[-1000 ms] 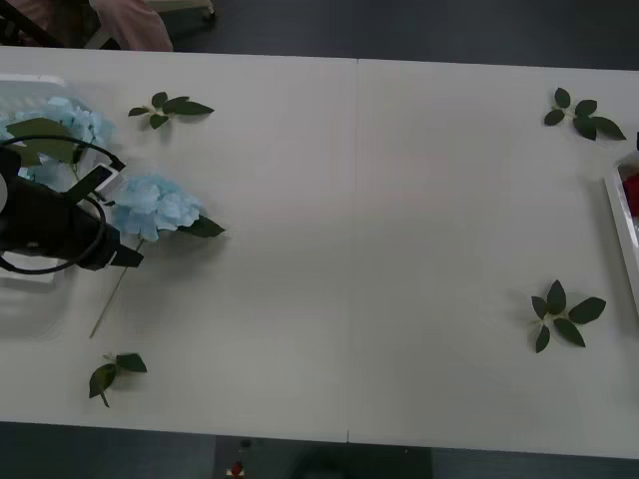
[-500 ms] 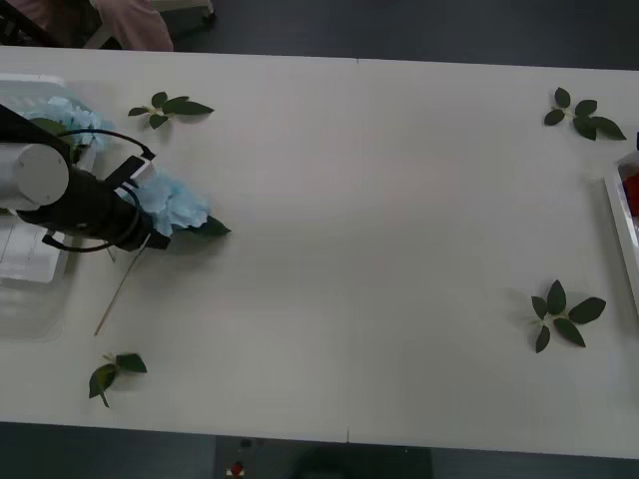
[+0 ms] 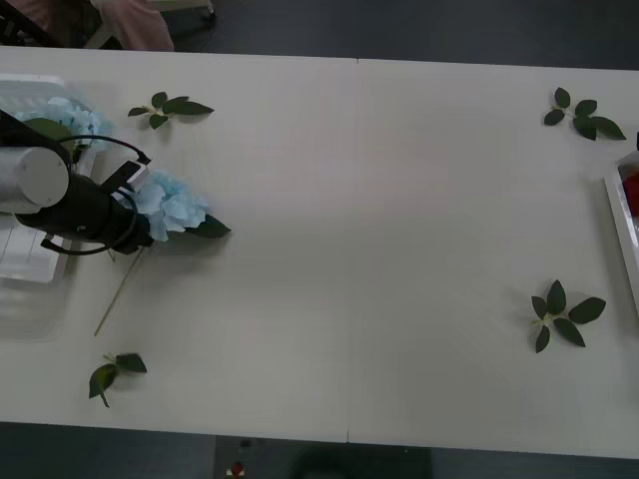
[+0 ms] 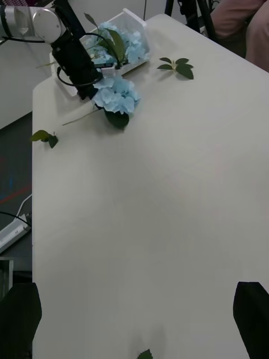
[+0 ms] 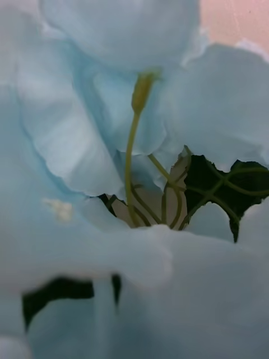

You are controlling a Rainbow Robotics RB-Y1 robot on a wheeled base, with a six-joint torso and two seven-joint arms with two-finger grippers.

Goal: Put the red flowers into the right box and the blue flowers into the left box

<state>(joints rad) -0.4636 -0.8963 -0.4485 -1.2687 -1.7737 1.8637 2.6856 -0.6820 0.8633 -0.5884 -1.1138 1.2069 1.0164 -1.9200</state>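
Observation:
A pale blue flower (image 3: 178,208) lies on the white table (image 3: 379,249) with its thin stem (image 3: 120,294) pointing toward the near edge. My left gripper (image 3: 143,222) is pushed into that flower's head (image 4: 116,95), and the left wrist view looks straight into its petals (image 5: 84,168). Another blue flower (image 3: 70,118) rests in the left box (image 3: 30,314) at the far left. The right box (image 3: 624,225) shows by its rim at the right edge, with red flowers (image 3: 631,190) inside. My right gripper (image 4: 134,291) hangs open above the table, holding nothing.
Loose green leaf sprigs lie at the back left (image 3: 170,107), front left (image 3: 112,371), back right (image 3: 582,115) and right (image 3: 561,314). The left arm's black body (image 3: 80,210) reaches over the left box's edge.
My left gripper has moved down into the blue flower's head. The flower has slid slightly to the right.

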